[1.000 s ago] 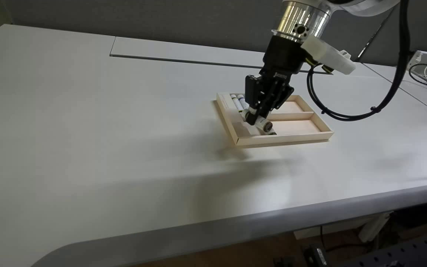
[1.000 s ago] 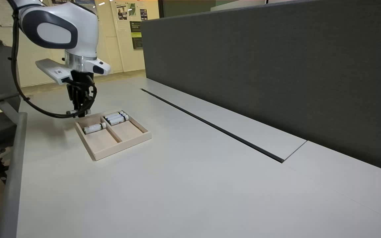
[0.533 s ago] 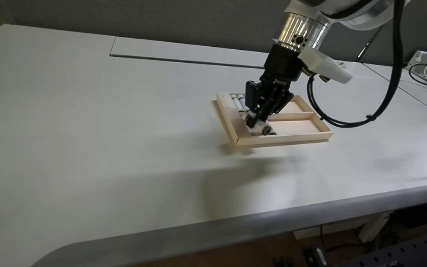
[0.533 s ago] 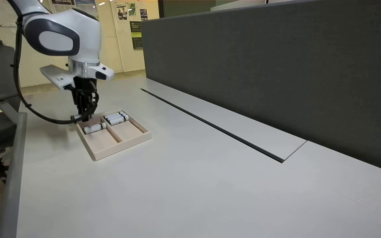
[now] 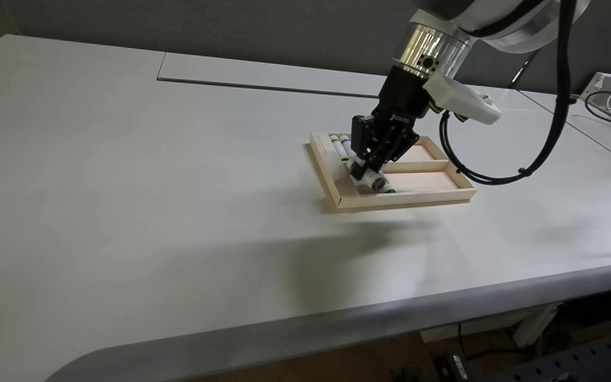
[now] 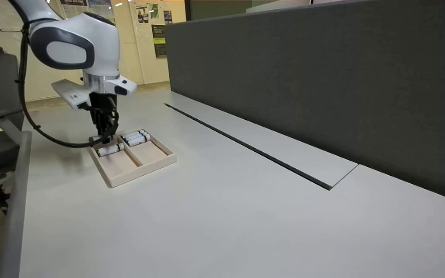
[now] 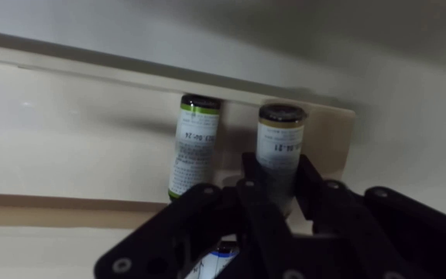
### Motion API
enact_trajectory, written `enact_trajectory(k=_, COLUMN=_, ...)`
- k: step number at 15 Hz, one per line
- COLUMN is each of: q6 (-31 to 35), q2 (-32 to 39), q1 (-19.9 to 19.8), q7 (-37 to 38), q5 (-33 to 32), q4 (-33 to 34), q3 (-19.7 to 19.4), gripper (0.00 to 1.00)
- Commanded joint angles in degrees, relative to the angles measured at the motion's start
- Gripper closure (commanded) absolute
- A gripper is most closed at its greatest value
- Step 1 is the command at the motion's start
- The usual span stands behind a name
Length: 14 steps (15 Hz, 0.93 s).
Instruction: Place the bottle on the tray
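bottle (image 7: 280,149) between the jaws

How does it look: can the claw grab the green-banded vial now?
Probably not: the claw holds the gold-banded vial and must release it before taking the green-banded vial.

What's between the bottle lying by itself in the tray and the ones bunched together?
A wooden divider of the tray: in an exterior view, it runs between the lone bottle and the bunched bottles.
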Motion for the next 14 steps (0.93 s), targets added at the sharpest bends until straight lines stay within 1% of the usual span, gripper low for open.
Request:
enact_trajectory(k=1, q6=1.7, q2=0.2, q1=-0.8, q7=1.8, q5=0.3, q4=-0.6, q3=1.0, gripper=0.48)
enact_trajectory(k=2, q6=1.9, q2=0.3, q1=-0.9, q7=1.8, q5=0.2, q4=-0.6, q3=1.0, gripper=0.46)
enact_trajectory(k=3, q6=2.0, q2=0.3, q1=-0.9, q7=1.9, q5=0.2, q4=-0.5, q3=1.1, gripper=0.41)
enact_trajectory(k=7, q6=2.5, q2=0.4, q1=-1.1, q7=2.0, q5=0.1, q4=-0.5, q3=1.1, gripper=0.13)
enact_trajectory(k=9, q6=1.8, q2=-0.2, q1=-1.4, q7=1.8, q5=0.3, q4=-0.6, q3=1.3, gripper=0.02)
enact_trajectory(k=10, q6=1.7, q2=-1.0, q1=-2.0, q7=1.3, q5=0.6, q4=-0.7, q3=1.7, gripper=0.0)
enact_trajectory(k=13, q6=0.0, q2=-3.8, q1=-5.1, q7=-1.1, q5=3.5, q4=-0.9, q3=4.5, gripper=0.0)
enact_trajectory(k=14, q6=-0.3, q2=-5.0, q1=-6.3, q7=-2.1, q5=5.1, q4=-1.0, q3=5.6, gripper=0.25)
